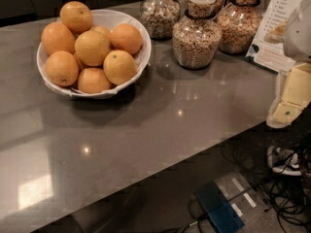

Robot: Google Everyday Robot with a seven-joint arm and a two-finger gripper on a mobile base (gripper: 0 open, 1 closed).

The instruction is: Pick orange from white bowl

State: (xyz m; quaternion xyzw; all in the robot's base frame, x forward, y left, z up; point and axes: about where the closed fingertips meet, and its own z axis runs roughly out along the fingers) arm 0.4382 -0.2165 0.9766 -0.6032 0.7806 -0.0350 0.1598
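So far, nothing had been picked up. The grey table (160, 130) was biggest. On its back left sat the white bowl (116, 17). Three glass jars of cereal (197, 38) stood just beside it. The gripper (291, 98) hung at the right edge, well apart from the bowl; I could not tell if it was open or closed. The oranges (92, 47) lay piled in the bowl, so reaching and grabbing were left.

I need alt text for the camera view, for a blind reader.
A white bowl heaped with oranges sits at the left of a grey counter; the robot's gripper hangs at the right edge, far from it. Three glass jars of cereal stand behind.
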